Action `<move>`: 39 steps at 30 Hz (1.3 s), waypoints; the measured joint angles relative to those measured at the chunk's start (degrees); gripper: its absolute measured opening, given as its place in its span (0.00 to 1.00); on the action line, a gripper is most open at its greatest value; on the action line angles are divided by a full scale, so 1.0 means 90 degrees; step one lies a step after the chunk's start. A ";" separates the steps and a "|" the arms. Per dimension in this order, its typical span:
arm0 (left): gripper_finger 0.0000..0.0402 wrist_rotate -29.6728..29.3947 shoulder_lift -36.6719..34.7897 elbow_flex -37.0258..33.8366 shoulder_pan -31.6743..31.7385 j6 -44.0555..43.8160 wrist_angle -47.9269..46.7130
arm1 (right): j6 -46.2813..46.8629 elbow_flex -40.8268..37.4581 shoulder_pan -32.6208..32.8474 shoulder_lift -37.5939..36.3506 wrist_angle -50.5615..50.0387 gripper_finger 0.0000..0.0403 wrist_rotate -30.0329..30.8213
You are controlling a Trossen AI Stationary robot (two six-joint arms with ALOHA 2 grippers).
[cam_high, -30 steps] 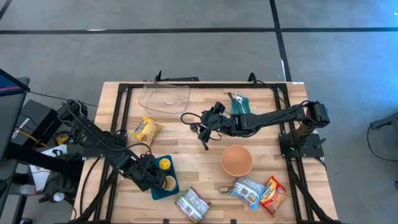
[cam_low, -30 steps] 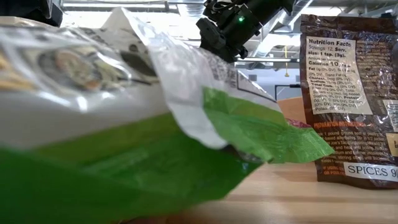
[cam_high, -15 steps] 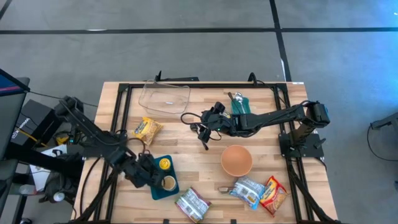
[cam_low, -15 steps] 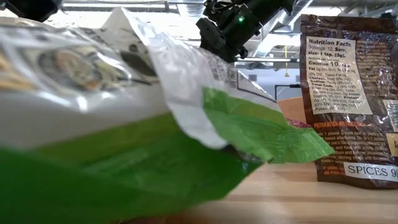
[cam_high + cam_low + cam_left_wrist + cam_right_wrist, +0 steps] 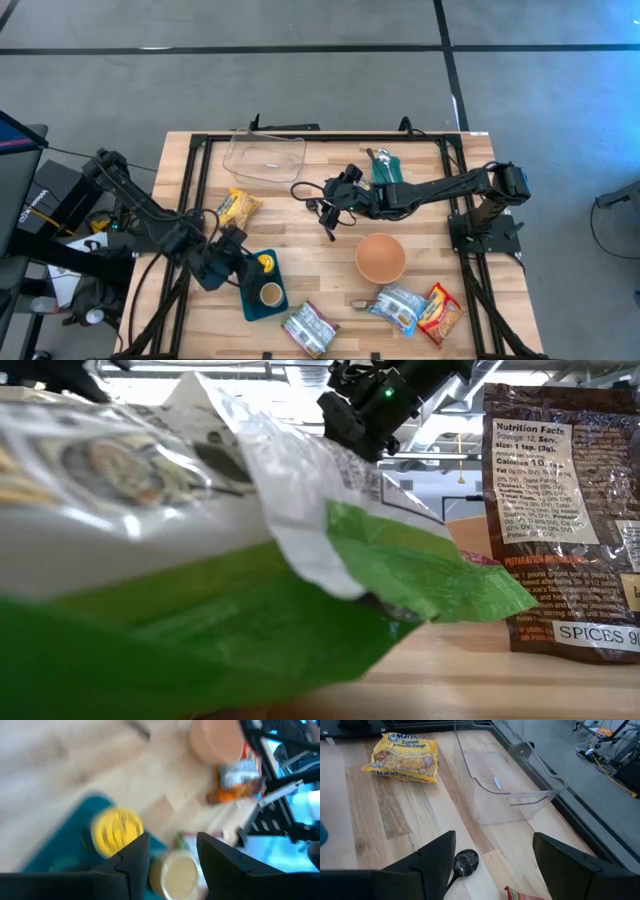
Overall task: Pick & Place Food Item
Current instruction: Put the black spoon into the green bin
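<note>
The left gripper hangs over the near-left part of the table, at the edge of a teal tray. Its fingers stand apart with nothing between them — released, not grasping. On the tray sit 2 small containers: a yellow round just beside the gripper and a pale round cup nearer the table's front edge. The pale cup shows beyond the gap between the fingers in the left wrist view.

The right gripper waits at mid-table, its fingers spread and empty, above a black spoon. It points toward a clear plastic bin at the far side — a likely drop spot, though that is a guess. A yellow ramen packet lies between bin and tray. An orange bowl sits apart to the right.
</note>
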 joint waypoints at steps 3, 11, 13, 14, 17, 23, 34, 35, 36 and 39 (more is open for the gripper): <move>0.38 -0.0742 -0.0036 0.0000 0.0058 0.0717 -0.0081 | -0.0002 0.0000 0.0001 0.0001 -0.0059 0.65 0.0001; 0.39 -0.2162 -0.0036 0.0000 0.0650 0.2356 -0.0129 | -0.0135 0.0000 -0.0001 0.0000 -0.0126 0.65 0.0001; 0.38 -0.2437 -0.0036 0.0000 0.0837 0.2637 -0.0131 | -0.0215 0.0000 0.0001 0.0001 -0.0127 0.65 0.0001; 0.38 -0.2558 -0.0034 0.0000 0.0929 0.2831 -0.0131 | -0.0252 0.0000 0.0001 0.0000 -0.0128 0.65 0.0001; 0.38 -0.2684 -0.0034 -0.0074 0.1280 0.3349 -0.0104 | -0.0284 0.0001 0.0001 -0.0055 -0.0264 0.65 0.0001; 0.36 -0.2679 -0.0031 -0.0594 0.1856 0.3731 -0.0131 | -0.0282 0.0019 0.0001 -0.0226 -0.0621 0.65 -0.0006; 0.32 -0.2679 -0.0060 -0.1176 0.2092 0.3703 0.0090 | 0.0089 0.0002 0.0003 -0.1007 -0.1596 0.65 -0.0115; 0.32 -0.2677 -0.0060 -0.1272 0.2092 0.3700 0.0223 | 0.0125 0.0002 0.0003 -0.1092 -0.1647 0.65 -0.0163; 0.31 -0.2674 -0.0060 -0.1360 0.2092 0.3696 0.0325 | 0.0178 0.0002 0.0006 -0.1154 -0.1725 0.65 -0.0165; 0.30 -0.2677 -0.0060 -0.1464 0.2138 0.3733 0.0384 | 0.0294 0.0004 0.0005 -0.1261 -0.1917 0.65 -0.0264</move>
